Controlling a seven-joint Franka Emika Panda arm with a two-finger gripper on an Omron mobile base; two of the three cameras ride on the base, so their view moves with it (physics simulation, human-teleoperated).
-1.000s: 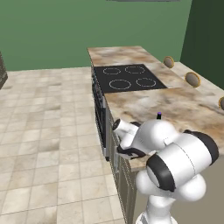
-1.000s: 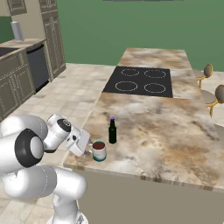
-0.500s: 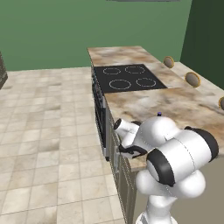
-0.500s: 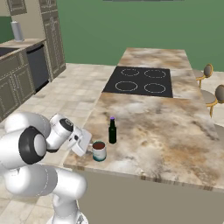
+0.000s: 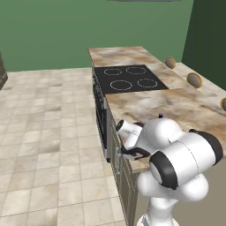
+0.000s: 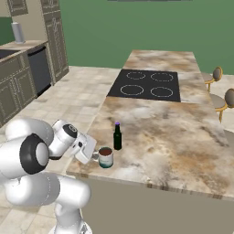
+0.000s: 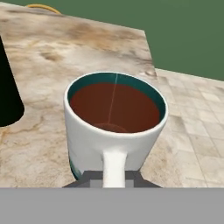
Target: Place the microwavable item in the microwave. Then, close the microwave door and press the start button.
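Pincer [image 6: 93, 154] first: from where I stand it sits low at the near edge of the island counter [image 6: 183, 137], pressed up close to the mug [image 6: 105, 157]; the fingertips are hidden behind the white hand in the right base view, and in the hand view they sit down at the mug's handle [image 7: 114, 168], which runs straight back toward the camera between them; whether the jaws are apart around that handle or already clamped on it I cannot tell; the mug appears to stand flat on the marble, so I judge it not yet lifted.

What the coming move turns on is plain enough: the mug lies directly ahead of the pincer, handle pointing at it, body upright, so the grasp line runs along the handle; the cup is nearly full of dark brown liquid [image 7: 114, 107], and any tilt on the lift could slop it over the rim.

Just beyond the mug, a little toward the middle of the counter, stands the slim dark bottle [image 6: 117, 136] with its purple cap, near but not touching; a swing that way could knock it.

Farther on, the black cooktop [image 6: 148, 85] is set into the counter; past it the green wall [image 6: 137, 27]; chairs [image 6: 215, 77] stand along the far right side.

From here the microwave lies somewhere else in the room, so I judge the task barely begun.
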